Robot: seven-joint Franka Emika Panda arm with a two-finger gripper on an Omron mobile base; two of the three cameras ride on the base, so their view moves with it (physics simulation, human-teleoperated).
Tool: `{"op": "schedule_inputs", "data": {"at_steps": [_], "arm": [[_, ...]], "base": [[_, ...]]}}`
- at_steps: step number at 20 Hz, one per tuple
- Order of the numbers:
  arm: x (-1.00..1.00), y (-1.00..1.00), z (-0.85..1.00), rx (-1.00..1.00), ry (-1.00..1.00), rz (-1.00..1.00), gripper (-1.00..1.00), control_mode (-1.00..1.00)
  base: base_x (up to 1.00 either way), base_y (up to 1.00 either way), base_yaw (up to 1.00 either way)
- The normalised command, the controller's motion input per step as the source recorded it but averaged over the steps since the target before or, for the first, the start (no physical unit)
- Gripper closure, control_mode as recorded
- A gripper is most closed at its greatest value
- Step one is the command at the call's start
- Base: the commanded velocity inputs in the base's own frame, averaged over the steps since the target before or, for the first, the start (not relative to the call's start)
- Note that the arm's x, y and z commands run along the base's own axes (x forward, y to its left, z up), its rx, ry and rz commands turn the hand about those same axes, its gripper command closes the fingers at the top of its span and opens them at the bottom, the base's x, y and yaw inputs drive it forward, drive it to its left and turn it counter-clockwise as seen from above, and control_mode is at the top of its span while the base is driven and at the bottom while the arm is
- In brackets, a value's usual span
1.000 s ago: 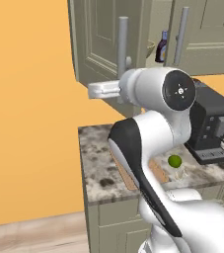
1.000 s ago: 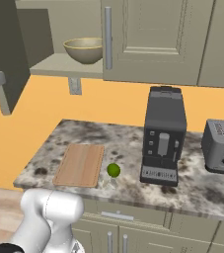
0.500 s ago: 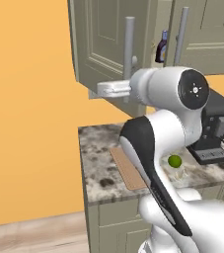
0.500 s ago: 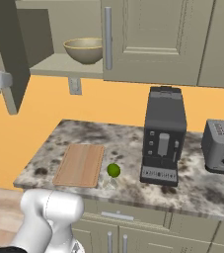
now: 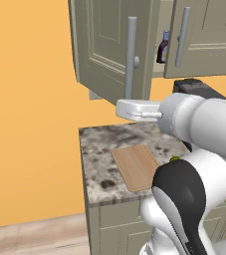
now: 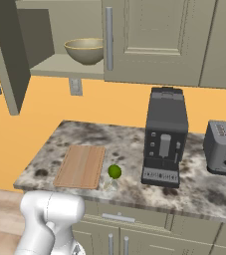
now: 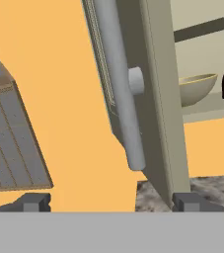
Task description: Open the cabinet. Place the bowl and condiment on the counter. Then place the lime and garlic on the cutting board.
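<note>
The cabinet (image 6: 149, 40) has its left door (image 5: 109, 45) swung wide open. In the hand view my gripper (image 7: 111, 201) is open, its fingertips (image 7: 32, 201) set far apart below the lower end of the door's bar handle (image 7: 118, 84), not touching it. In the left base view the gripper (image 5: 122, 108) hovers just under that handle (image 5: 131, 55). The bowl (image 6: 86, 50) and the condiment (image 5: 163, 48) stand on the inner shelf. On the counter (image 6: 129, 144) the lime (image 6: 114, 172) and the garlic (image 6: 109, 185) lie right of the cutting board (image 6: 79, 166).
A dark coffee machine (image 6: 165, 137) stands on the counter right of the lime, with a grey toaster (image 6: 224, 147) further right. The cabinet's right doors (image 5: 204, 35) are shut. An orange wall lies behind and to the left.
The gripper has opened and let go of the door handle, then dropped slightly below it. The door stays swung open.
</note>
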Motion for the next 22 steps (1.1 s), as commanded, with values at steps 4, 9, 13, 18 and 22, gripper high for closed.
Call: {"op": "schedule_inputs", "data": {"at_steps": [4, 9, 13, 18, 22], "arm": [[-0.69, -0.57, 0.15, 0.18, -0.01, -0.03, -1.00, -1.00], [-0.39, -0.70, 0.42, 0.27, 0.00, -0.01, -1.00, -1.00], [-0.36, -0.67, 0.69, 0.35, 0.06, 0.00, -1.00, -1.00], [-0.09, -0.50, 0.45, 0.37, 0.15, 0.00, -1.00, -1.00], [0.18, -0.25, -0.01, 0.36, 0.15, 0.00, -1.00, -1.00]], "base": [[0.00, 0.00, 0.00], [0.00, 0.00, 0.00], [0.00, 0.00, 0.00], [0.00, 0.00, 0.00], [0.00, 0.00, 0.00]]}}
